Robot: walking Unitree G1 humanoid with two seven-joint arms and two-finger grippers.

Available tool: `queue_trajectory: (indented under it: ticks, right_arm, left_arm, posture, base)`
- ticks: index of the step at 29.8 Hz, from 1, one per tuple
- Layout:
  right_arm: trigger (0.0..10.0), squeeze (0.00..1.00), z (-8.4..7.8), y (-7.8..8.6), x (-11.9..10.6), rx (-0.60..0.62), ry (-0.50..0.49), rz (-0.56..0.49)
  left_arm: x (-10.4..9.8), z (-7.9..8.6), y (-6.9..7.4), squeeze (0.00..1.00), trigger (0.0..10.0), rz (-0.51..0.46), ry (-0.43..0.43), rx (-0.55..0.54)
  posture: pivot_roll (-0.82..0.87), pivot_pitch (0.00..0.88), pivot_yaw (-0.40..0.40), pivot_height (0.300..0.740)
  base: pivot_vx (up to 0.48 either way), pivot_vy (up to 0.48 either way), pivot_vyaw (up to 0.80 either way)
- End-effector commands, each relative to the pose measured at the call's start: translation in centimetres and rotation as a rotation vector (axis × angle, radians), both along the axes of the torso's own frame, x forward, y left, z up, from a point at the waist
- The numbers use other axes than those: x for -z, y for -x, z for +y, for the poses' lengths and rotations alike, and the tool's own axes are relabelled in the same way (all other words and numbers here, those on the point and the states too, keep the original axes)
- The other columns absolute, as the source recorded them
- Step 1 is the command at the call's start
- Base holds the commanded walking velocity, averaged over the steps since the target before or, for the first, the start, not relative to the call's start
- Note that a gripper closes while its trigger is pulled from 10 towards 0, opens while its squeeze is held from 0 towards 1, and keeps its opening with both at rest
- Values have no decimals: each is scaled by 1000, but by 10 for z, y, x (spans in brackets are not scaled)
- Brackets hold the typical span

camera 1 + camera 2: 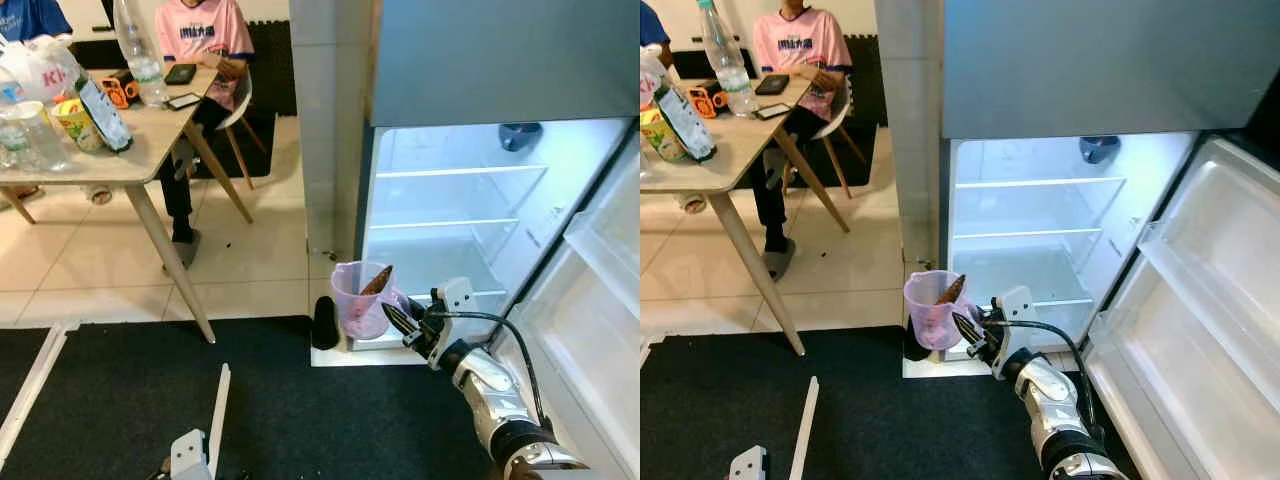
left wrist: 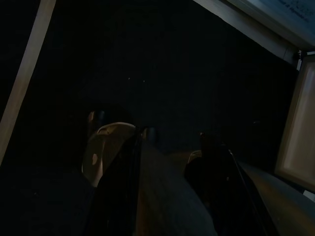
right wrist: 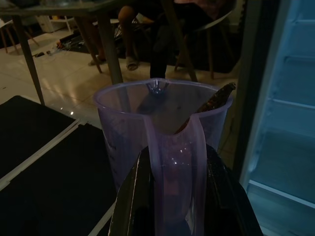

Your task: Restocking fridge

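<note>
Right wrist view: right gripper (image 3: 174,196) clamps the handle of a purple jug (image 3: 162,128).
Jug: upright, brown object inside, at the open fridge's (image 1: 1040,230) bottom front edge.
Left gripper (image 2: 167,182): idle over dark mat, finger state unclear.

Left gripper (image 2: 170,162) over black mat (image 2: 147,64) (dim)

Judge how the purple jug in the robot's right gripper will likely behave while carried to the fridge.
The jug looks like thin translucent plastic, so probably light. The right gripper clamps only its handle, so it may swing. The brown thing leaning inside could shift.
</note>
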State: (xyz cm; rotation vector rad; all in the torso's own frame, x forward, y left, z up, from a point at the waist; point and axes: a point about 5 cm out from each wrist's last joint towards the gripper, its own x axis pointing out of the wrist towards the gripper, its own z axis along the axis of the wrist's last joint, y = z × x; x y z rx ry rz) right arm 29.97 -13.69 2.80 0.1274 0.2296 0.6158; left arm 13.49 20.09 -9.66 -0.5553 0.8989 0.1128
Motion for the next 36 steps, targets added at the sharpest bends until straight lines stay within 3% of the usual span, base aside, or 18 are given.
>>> queue_trajectory:
  ticks: [1, 27, 32, 36]
  right_arm:
    - [10000, 0, 0, 1, 0, -5, -2, -13]
    - [10000, 0, 4, 1, 0, 11, -76, 11]
    - [10000, 0, 4, 0, -2, 13, -113, 11]
    - [10000, 0, 6, 3, -4, -62, -219, 24]
  left_arm:
    - [1, -5, 0, 0, 10000, 3, 11, 18]
    - [0, -3, 0, 0, 10000, 3, 7, 25]
    - [0, -3, 0, 0, 10000, 9, 4, 12]
    - [1, -2, -1, 0, 10000, 20, -18, 12]
  posture:
    - [-42, 0, -4, 740]
    - [-50, 0, 10, 740]
    - [-52, 0, 12, 740]
    - [-52, 0, 12, 740]
  base:
    - [322, 0, 0]
    - [328, 0, 0]
    - [290, 0, 0]
    - [0, 0, -400]
